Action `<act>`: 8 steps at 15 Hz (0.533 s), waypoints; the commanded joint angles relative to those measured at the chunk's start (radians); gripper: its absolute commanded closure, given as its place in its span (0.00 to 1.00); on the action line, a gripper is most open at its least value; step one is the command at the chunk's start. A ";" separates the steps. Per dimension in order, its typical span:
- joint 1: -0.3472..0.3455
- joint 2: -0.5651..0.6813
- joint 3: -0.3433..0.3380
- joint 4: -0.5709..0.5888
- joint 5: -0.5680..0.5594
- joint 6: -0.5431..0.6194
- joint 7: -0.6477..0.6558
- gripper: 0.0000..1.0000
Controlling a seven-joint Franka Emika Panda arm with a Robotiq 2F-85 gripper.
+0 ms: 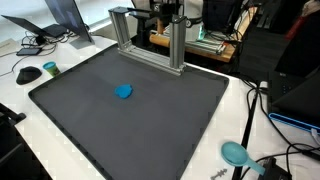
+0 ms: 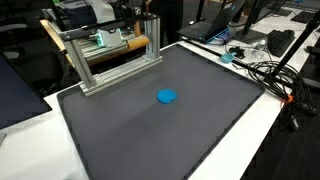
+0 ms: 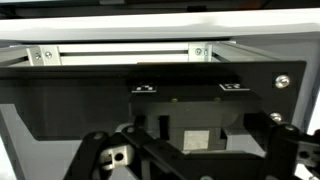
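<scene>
- At the left in an exterior view, a mouse (image 1: 28, 73) and a small teal-topped tub (image 1: 50, 67) lay off the mat (image 1: 150, 135), well apart from the gripper.
- The blue lump (image 1: 124, 91) sat alone near the mat's middle. It was roundish with no clear long axis, and it lay on the open side of the frame, well apart from it.
- The frame (image 1: 177, 48) stood at the mat's far edge and was the thing nearest the gripper (image 3: 190, 168). In the wrist view it ran level across the picture, ahead of the tool, so its long axis lay crosswise to the gripper.
- The gripper held nothing that showed. Only its links appeared along the bottom of the wrist view, with the tips cut off, so I could not tell whether it stood wide or narrow.
- At the right, a teal spoon (image 1: 235, 152) lay off the mat's near corner.
</scene>
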 commanded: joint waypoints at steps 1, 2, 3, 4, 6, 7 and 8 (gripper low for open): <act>-0.001 -0.048 0.004 -0.026 0.000 0.011 0.014 0.00; -0.001 -0.051 0.003 -0.027 0.000 0.018 0.013 0.00; -0.003 -0.056 0.004 -0.027 -0.001 0.029 0.018 0.00; -0.005 -0.065 0.004 -0.033 0.000 0.067 0.024 0.00; -0.012 -0.070 0.008 -0.026 -0.009 0.117 0.037 0.00; -0.016 -0.066 0.008 -0.015 -0.013 0.135 0.041 0.00; -0.023 -0.062 0.013 -0.007 -0.022 0.155 0.048 0.00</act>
